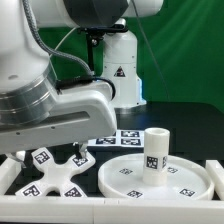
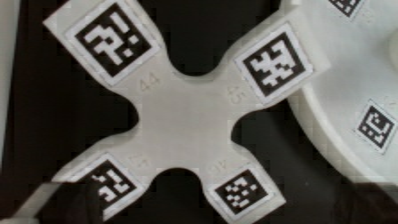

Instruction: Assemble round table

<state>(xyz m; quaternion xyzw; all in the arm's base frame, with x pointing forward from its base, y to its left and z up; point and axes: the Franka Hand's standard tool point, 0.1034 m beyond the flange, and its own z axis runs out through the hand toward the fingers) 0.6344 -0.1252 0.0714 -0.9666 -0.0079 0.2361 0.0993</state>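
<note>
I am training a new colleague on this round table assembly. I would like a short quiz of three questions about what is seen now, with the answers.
1. True or false: the short leg stands upright on the round disc.
2. How many arms has the cross-shaped base? A) three B) four C) six
3. In the exterior view, on which side of the round disc does the cross-shaped base lie?
Key: 1 true; 2 B; 3 on the exterior view's left.
</note>
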